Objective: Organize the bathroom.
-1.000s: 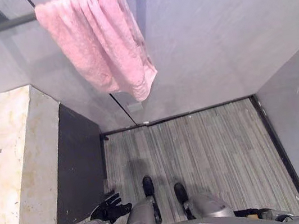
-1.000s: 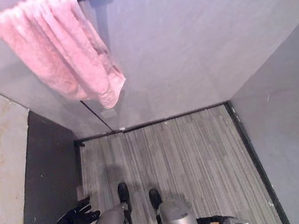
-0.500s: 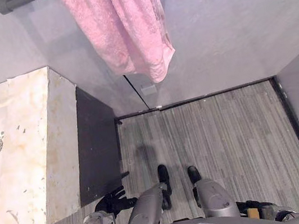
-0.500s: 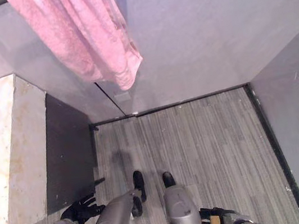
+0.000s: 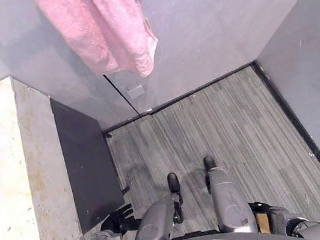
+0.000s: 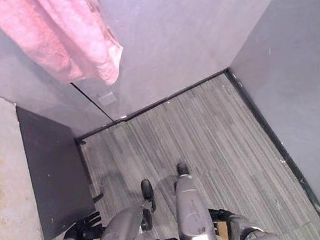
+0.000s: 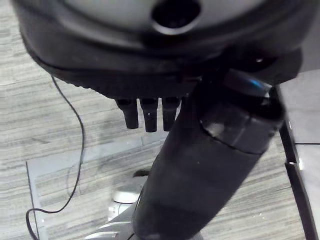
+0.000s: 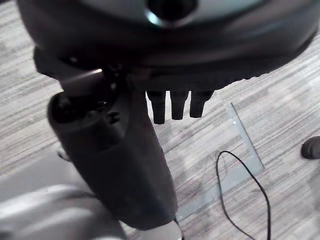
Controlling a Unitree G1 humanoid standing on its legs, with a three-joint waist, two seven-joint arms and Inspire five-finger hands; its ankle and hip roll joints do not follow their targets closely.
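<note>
A pink towel (image 5: 102,25) hangs down the grey wall ahead, its lower corner above a small white plate (image 5: 136,91) on the wall. My left hand (image 5: 119,219) hangs low beside the dark cabinet side, fingers relaxed and spread, with nothing in it. In the left wrist view its fingers (image 7: 150,112) point straight at the plank floor. My right hand (image 8: 115,165) hangs over the floor too, fingers (image 8: 172,107) straight and holding nothing.
A beige stone vanity top (image 5: 5,181) stands at my left, with a dark cabinet side (image 5: 84,162) facing me. Grey walls close in ahead and at the right (image 5: 315,59). Grey plank floor (image 5: 221,122) lies between them.
The camera has swung, so the whole picture shifted: the towel rail and the sink basin have left the view, and more of the right wall shows. Both hands hang as before.
</note>
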